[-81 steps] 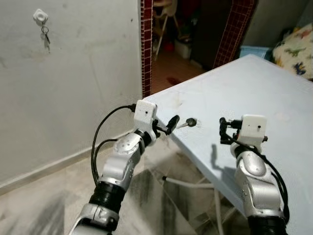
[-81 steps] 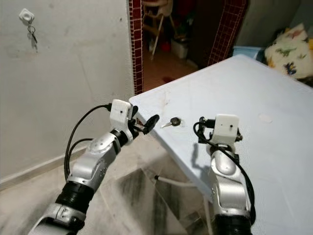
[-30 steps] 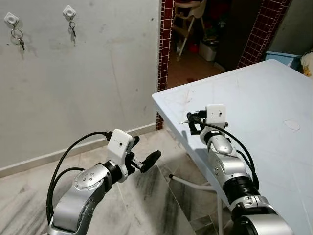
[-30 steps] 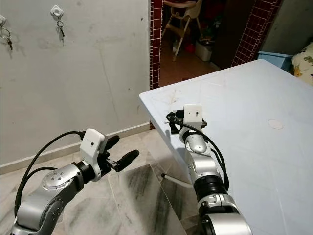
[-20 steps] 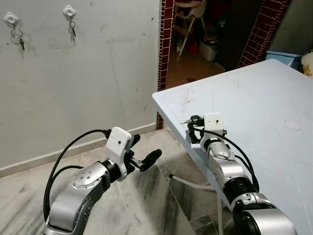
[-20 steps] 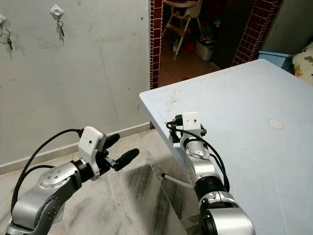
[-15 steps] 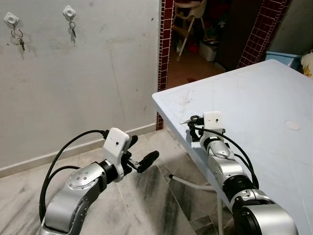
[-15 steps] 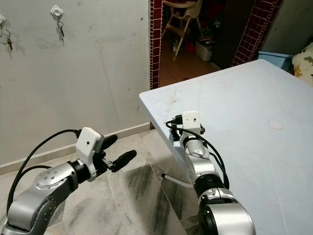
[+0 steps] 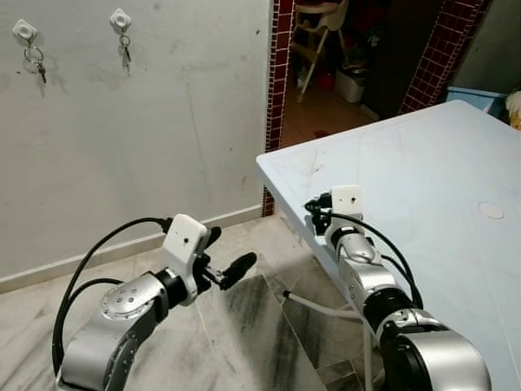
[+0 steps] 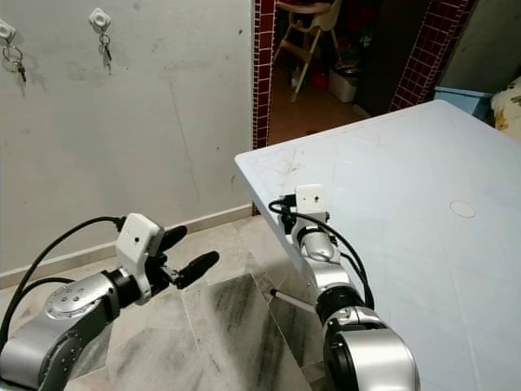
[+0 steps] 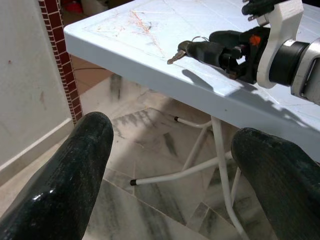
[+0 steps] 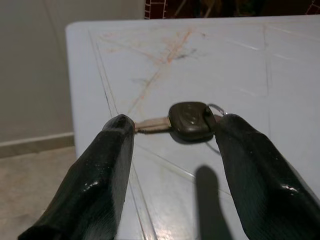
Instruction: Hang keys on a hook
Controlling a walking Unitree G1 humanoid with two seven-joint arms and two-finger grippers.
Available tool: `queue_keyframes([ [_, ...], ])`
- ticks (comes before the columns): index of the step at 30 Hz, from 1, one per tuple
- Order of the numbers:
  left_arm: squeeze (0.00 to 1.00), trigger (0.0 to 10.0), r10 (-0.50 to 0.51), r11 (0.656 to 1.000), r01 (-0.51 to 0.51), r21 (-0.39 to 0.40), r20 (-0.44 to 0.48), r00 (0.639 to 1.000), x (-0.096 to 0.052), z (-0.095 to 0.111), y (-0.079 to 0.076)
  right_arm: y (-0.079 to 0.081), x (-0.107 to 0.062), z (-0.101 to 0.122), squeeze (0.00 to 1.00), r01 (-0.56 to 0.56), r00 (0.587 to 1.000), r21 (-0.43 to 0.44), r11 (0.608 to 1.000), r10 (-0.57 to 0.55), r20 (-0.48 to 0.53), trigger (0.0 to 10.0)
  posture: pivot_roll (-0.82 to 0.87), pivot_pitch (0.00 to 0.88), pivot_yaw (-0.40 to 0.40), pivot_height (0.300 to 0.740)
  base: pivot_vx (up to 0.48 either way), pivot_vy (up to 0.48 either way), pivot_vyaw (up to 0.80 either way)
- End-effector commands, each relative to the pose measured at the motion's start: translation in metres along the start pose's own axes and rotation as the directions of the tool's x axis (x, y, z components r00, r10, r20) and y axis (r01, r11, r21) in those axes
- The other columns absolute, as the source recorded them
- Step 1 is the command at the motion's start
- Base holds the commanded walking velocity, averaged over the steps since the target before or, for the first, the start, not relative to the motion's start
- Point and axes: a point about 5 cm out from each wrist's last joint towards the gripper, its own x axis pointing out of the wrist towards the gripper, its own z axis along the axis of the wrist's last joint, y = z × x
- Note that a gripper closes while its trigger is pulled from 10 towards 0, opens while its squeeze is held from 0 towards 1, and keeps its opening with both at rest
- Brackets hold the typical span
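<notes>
A key with a black head (image 12: pixel 191 120) lies flat on the light blue table (image 9: pixel 423 155), close to its near-left corner. My right gripper (image 12: pixel 175 125) is open and low over the table, one finger on each side of the key; it also shows at the corner as the right gripper (image 9: pixel 314 208). From the left wrist view the key (image 11: pixel 181 50) pokes out ahead of those fingers. My left gripper (image 9: pixel 230 249) is open and holds nothing, hovering over the floor left of the table. Two white wall hooks (image 9: pixel 120 18) (image 9: pixel 24 31) each carry hanging keys.
A grey wall runs along the left. A doorway framed in red tiles (image 9: pixel 282 73) opens behind the table's corner, with a chair beyond. White table legs (image 9: pixel 319 303) cross under the table edge. Marble floor (image 9: pixel 244 350) lies below my left arm.
My right gripper has settled lower at the table corner, bringing its fingers around the key. The left arm has drifted slightly down and left, still open.
</notes>
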Motion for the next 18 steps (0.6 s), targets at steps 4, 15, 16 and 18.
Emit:
queue_keyframes([
  [4,0.0,10.0,0.0,1.0,0.0,0.01,0.012,1.0,-0.004,0.005,-0.003,-0.004,0.003,0.006,0.0,0.018,1.0,-0.018,1.0,-0.017,0.01,8.4,0.3,0.0,-0.02,0.74,0.0,0.0,0.0],
  [15,0.0,10.0,0.019,1.0,-0.019,0.001,0.105,0.994,0.008,0.022,-0.005,-0.01,-0.002,0.026,0.0,0.031,0.98,0.021,0.999,-0.035,0.195,10.0,0.24,0.0,-0.01,0.74,0.0,0.0,0.0],
  [16,0.0,10.0,0.019,1.0,-0.019,0.001,0.105,0.994,0.008,0.022,-0.005,-0.01,-0.002,0.026,0.0,0.031,0.98,0.021,0.999,-0.035,0.195,10.0,0.24,0.0,-0.01,0.74,0.0,0.0,0.0],
  [18,0.0,10.0,0.067,0.998,-0.068,0.004,0.137,0.988,0.009,0.024,-0.002,-0.018,-0.016,0.028,1.0,0.042,0.96,0.043,0.998,-0.052,0.276,10.0,0.21,0.0,-0.008,0.74,0.0,0.0,0.0],
])
